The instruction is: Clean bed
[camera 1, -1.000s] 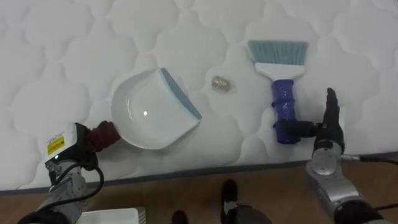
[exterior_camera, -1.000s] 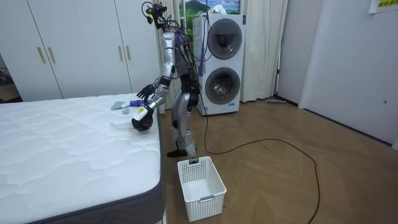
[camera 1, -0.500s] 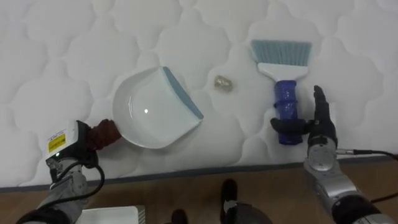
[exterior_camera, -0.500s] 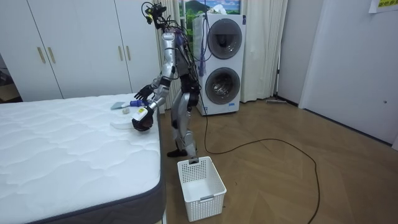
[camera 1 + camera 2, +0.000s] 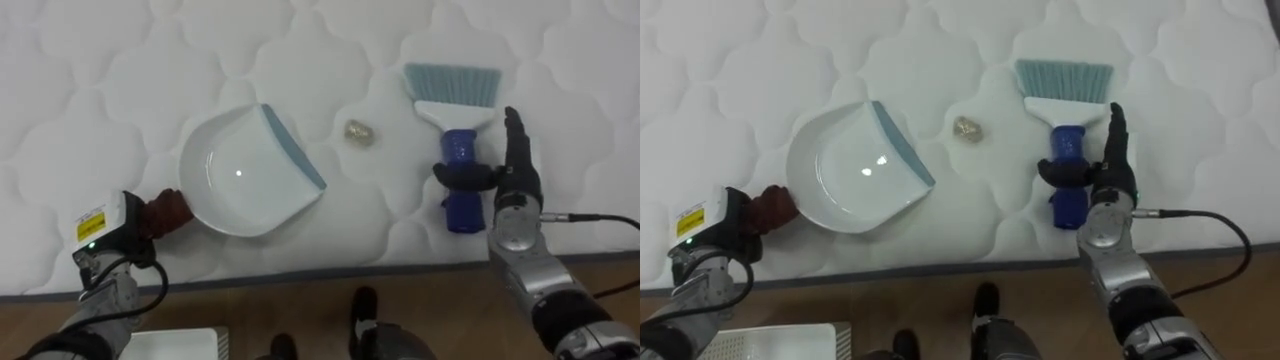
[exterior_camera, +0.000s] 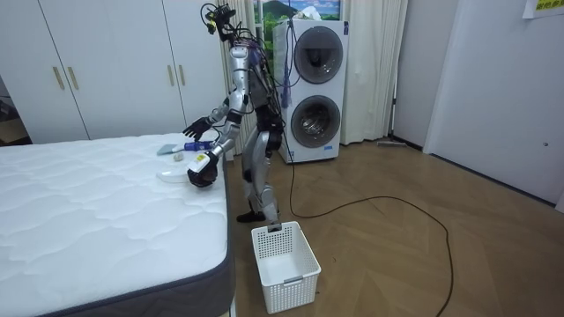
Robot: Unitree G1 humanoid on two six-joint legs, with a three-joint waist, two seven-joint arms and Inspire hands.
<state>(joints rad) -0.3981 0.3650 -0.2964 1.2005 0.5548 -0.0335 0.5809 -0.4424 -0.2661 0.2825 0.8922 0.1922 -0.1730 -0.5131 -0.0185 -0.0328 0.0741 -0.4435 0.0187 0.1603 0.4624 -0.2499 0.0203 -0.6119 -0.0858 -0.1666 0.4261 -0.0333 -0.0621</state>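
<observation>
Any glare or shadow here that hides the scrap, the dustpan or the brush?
Left eye view: the light is even; there is one small glint inside the dustpan; the scrap and brush are plain to see, with only faint shadows. Right eye view: the same glint, nothing hidden. Room view: the mattress is evenly lit.

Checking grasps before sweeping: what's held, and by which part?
The left hand grips the dustpan by its dark red handle; the right hand is open against the brush handle, holding nothing.
</observation>
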